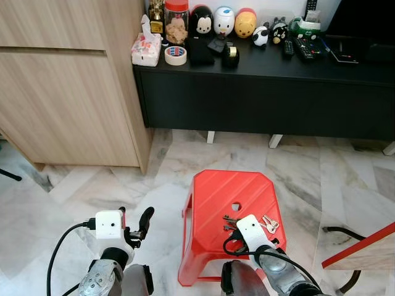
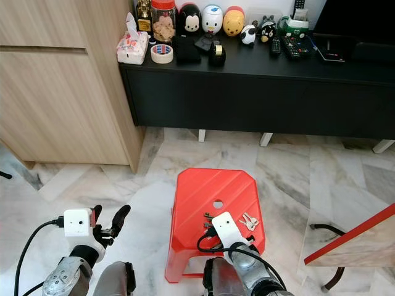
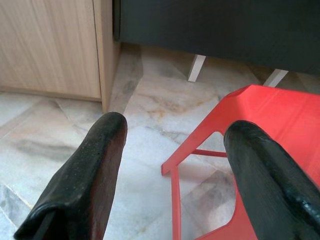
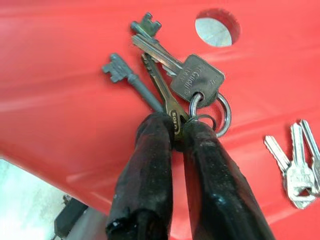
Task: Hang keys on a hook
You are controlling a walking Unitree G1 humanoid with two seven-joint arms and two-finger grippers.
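A: Starting at our left, what do we have?

B: Our left gripper (image 1: 137, 225) hangs released over the veined marble floor (image 1: 80, 185), its two black rubbery fingers (image 3: 85, 175) spread wide, just left of the stool. Far left stands a pale wood-grain cabinet (image 1: 68, 92).

A: And the middle?

B: A glossy red plastic stool (image 1: 216, 191), square-topped with rounded corners, ribbed diagonally, with a round hole (image 4: 216, 29) in the seat. Behind it runs a long matte black console (image 1: 259, 92) carrying a tissue pack (image 1: 146, 48), a tape roll (image 1: 176, 55), a jar (image 1: 176, 21) and a row of small cartoon figures (image 1: 223, 21).

A: The keys?

B: Our right gripper (image 4: 175, 131) is clenched on the bunch of keys (image 4: 165, 70) at its ring, on the near part of the seat. The metal blades fan out flat against the plastic. A smaller silver set of three keys (image 4: 297, 165) lies just to the right, apart from our fingers.

A: Anything far right?

B: A wooden board with a red edge (image 1: 364, 250) juts in at the near right.
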